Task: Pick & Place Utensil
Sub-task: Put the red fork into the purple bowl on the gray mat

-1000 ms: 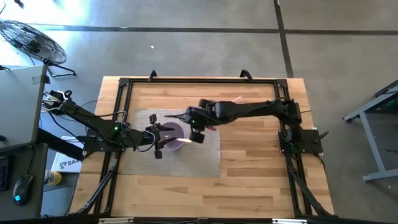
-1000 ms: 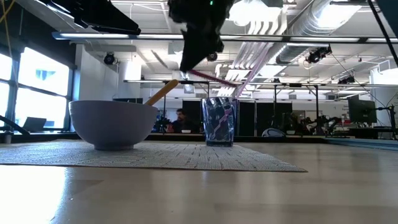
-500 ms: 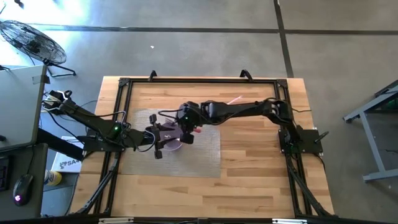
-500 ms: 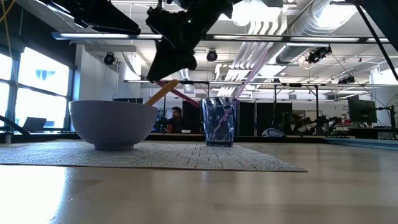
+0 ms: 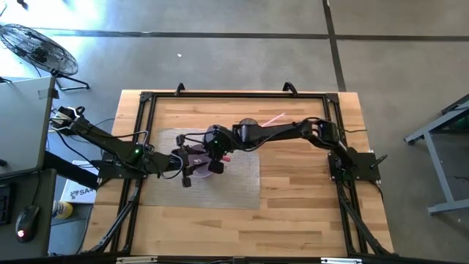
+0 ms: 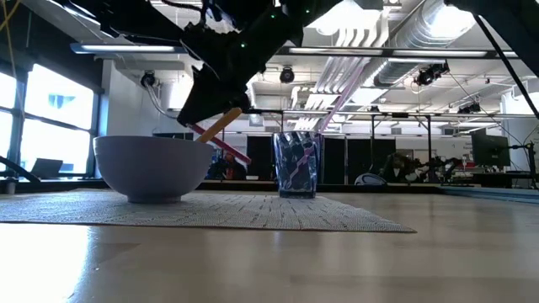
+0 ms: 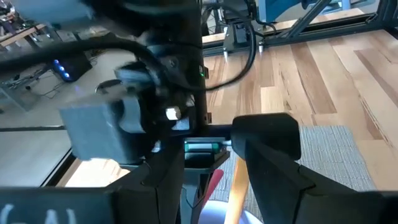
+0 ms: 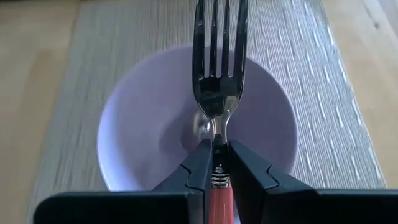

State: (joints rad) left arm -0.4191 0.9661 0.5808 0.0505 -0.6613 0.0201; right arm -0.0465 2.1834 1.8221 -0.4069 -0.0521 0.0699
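My right gripper [image 8: 216, 146] is shut on a fork with a red handle and hangs over the lavender bowl [image 8: 137, 124], which sits on a grey woven mat [image 5: 242, 180]. In the low view the right gripper [image 6: 206, 101] is above the bowl [image 6: 152, 168]. A wooden utensil's handle [image 6: 217, 126] leans on the bowl's rim. My left gripper [image 5: 186, 167] waits open at the bowl's left side. The wooden handle [image 7: 236, 186] shows beyond its spread fingers. A clear glass [image 6: 296, 164] stands behind the bowl with a pink utensil [image 5: 275, 117] in it. My right gripper pinches the fork at its neck [image 8: 217, 138], where the metal meets the red handle [image 8: 219, 199]. The fingers lie along the fork, slanting down from the table's right. The fork is lifted clear, and its tines [image 8: 217, 37] point out over the bowl's hollow.
The mat covers the table's middle, and bare wood [image 5: 308, 191] lies to its right and near side. A black frame rail [image 5: 220, 95] runs along the table's far edge. My two grippers are close together over the bowl.
My right gripper has carried the fork from beside the glass toward the table's left and has come lower. It has tipped so the fork slants down over the bowl. The bowl, glass and wooden utensil have stayed put.
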